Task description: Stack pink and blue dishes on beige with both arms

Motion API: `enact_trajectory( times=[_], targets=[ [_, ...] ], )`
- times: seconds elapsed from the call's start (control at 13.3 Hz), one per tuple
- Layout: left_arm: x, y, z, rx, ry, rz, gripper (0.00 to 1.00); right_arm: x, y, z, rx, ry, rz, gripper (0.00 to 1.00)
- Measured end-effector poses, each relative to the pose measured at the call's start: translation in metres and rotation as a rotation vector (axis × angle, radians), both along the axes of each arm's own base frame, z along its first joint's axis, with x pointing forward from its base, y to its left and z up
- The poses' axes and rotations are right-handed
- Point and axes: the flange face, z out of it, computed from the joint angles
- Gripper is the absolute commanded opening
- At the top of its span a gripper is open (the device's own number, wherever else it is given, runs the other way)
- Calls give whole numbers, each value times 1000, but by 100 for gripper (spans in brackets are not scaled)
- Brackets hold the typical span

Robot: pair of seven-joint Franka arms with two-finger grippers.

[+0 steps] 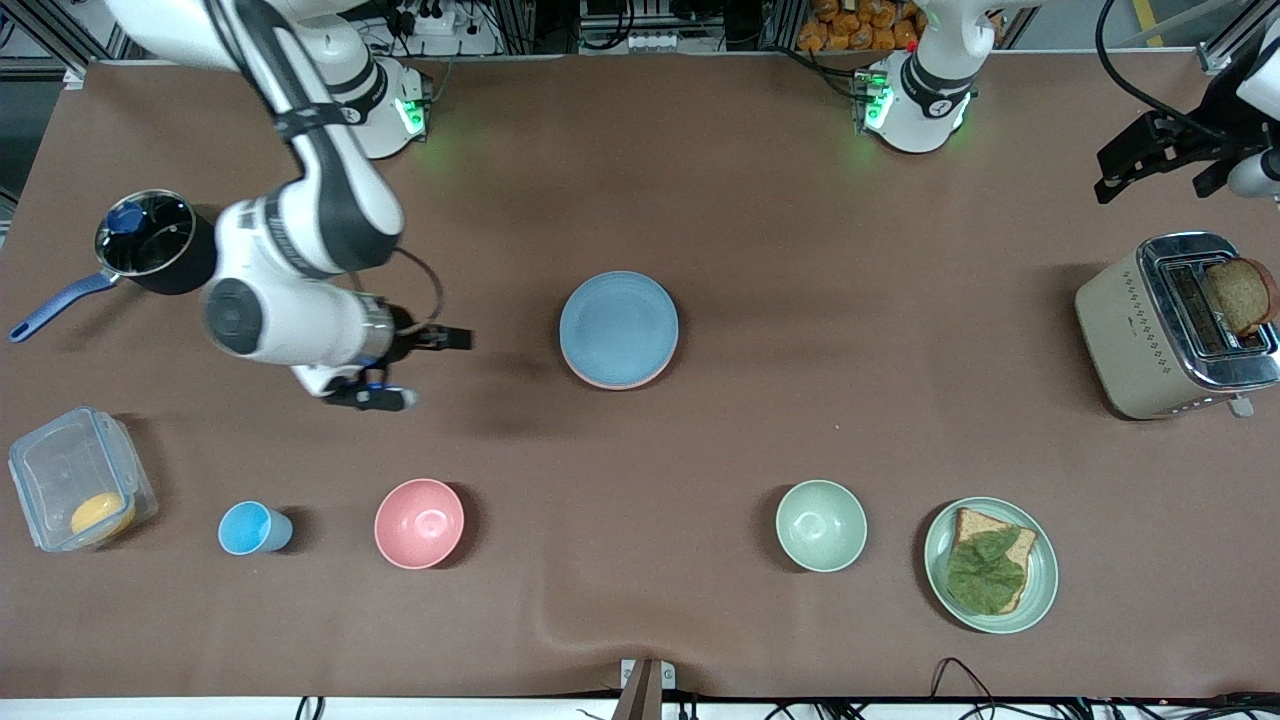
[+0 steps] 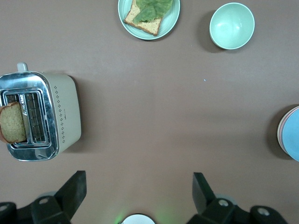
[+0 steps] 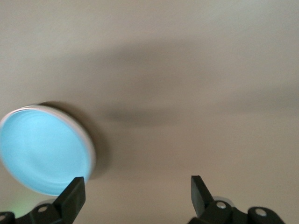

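I see the flat round light-blue matte plate [image 1: 618, 325] topping a stack at the middle of the brown table [image 1: 700, 180], well in from every edge; the flat pale pink plate's [image 1: 612, 383] rim peeks out beneath it. A beige plate shows under them. My right gripper [image 1: 412, 368] hangs over the table beside the stack, toward the right arm's end, fingers spread and empty. My left gripper [image 1: 1150, 160] waits above the cream toaster [image 1: 1170, 325] corner, fingers wide apart, holding nothing.

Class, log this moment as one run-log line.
stack: blue plate on pink plate on beige plate | right gripper: open, beside stack | left gripper: open, above toaster
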Motion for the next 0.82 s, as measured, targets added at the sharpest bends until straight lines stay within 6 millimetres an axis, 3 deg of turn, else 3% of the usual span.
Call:
enact_trajectory(
  times=[0.22, 0.45, 0.6, 0.82],
  targets=[
    [-2, 0, 3, 0, -7, 43, 100, 8, -74, 38, -80, -73, 118, 100],
    [-3, 1, 4, 0, -8, 47, 100, -1, -122, 100, -115, -160, 188, 100],
    [-3, 2, 4, 0, -6, 53, 100, -13, -148, 140, -119, -211, 201, 100],
    [-3, 3, 0, 1, 2, 72, 100, -30, -164, 177, -129, -243, 194, 100]
  ],
)
